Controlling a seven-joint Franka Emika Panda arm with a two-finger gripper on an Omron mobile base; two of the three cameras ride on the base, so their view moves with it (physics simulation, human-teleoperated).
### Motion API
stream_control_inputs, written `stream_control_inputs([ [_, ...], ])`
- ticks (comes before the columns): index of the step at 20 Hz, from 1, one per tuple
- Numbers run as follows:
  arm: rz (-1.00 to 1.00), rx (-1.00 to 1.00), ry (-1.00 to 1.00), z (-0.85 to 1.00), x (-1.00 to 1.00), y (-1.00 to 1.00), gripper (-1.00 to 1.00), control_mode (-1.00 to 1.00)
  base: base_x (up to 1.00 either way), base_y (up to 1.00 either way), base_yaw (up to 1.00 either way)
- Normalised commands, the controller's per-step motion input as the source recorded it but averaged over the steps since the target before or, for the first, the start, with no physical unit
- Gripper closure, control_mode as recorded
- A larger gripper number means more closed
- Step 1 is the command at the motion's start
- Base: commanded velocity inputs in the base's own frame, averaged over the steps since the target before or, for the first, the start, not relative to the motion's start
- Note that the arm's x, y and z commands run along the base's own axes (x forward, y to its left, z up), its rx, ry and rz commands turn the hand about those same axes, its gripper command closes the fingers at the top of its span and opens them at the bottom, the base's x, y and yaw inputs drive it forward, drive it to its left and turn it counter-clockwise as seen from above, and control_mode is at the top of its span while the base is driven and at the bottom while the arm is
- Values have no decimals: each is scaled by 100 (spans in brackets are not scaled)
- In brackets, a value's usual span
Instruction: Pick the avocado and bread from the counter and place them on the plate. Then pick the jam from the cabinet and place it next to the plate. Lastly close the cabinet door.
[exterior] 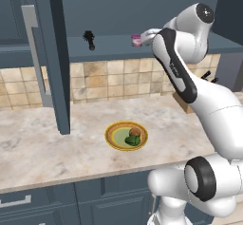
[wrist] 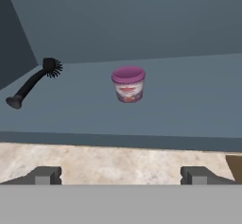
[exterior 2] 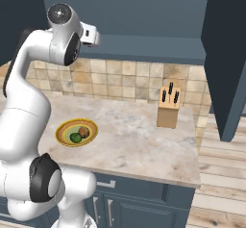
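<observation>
- Avocado (exterior: 133, 141) and bread (exterior: 134, 133) lie on the plate (exterior: 114, 137), so 2 placements look done.
- Jam (wrist: 128, 84) stands upright on the cabinet (wrist: 198, 95) shelf, apart from the black brush (wrist: 33, 81).
- Jaws (wrist: 121, 175) are spread wide and empty, short of the jam, probably lining up a grasp.
- Door (exterior: 52, 58) hangs open over the counter (exterior: 42, 148).

Black brush (wrist: 32, 81) lying on shelf; knife block (exterior 2: 168, 107) w/ knives by tiled backsplash (exterior: 109, 79).
</observation>
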Motion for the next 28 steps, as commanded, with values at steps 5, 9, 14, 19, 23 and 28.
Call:
stream_control_inputs([
  [5,0,-3,0,-14,7,2,-100,-100,0,0,0],
  [9,0,-4,0,-16,12,1,-100,-100,0,0,0],
  [14,0,-4,0,-18,17,1,-100,-100,0,0,0],
  [19,0,-1,0,-8,34,0,-100,-100,0,0,0],
  [23,0,0,0,0,33,1,-100,-100,0,0,0],
  [28,1,0,0,0,25,6,-100,-100,0,0,0],
])
